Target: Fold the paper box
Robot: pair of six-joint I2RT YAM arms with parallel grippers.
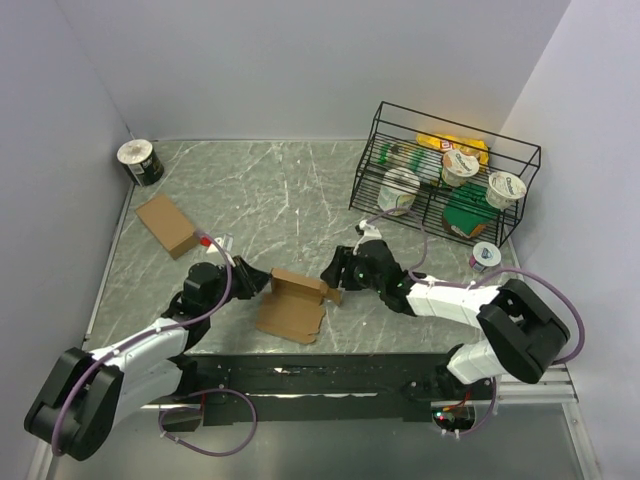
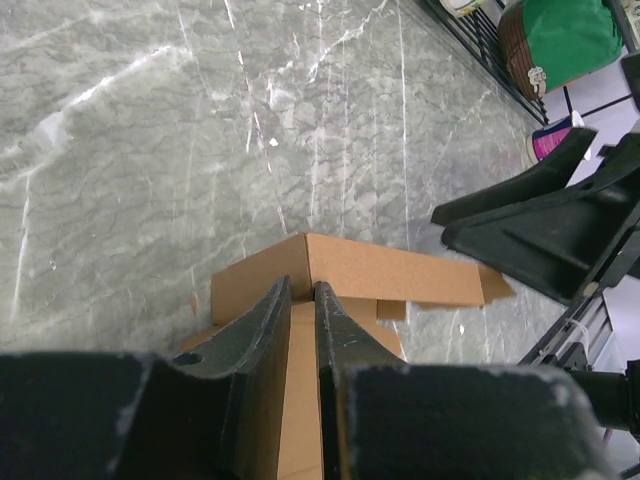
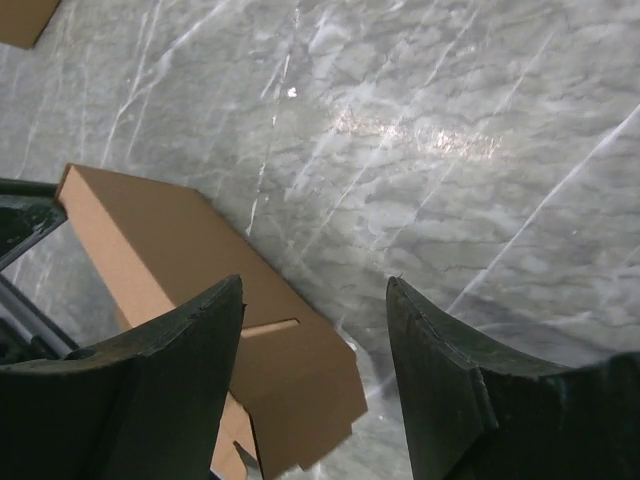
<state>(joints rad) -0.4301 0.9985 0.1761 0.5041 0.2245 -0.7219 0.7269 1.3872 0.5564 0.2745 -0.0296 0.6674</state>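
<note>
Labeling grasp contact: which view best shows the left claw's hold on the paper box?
Left wrist: left claw shut on the paper box, close up. Top external shows the contact small, from above. Right wrist barely catches it at frame edge.

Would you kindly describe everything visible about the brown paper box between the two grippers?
The paper box is brown cardboard, half folded: its far long wall stands upright with a small tab at the right end, while a flat panel lies on the table toward the arms. The left gripper is shut on its left wall. The right gripper hangs open at its right end; contact there is unclear.
</note>
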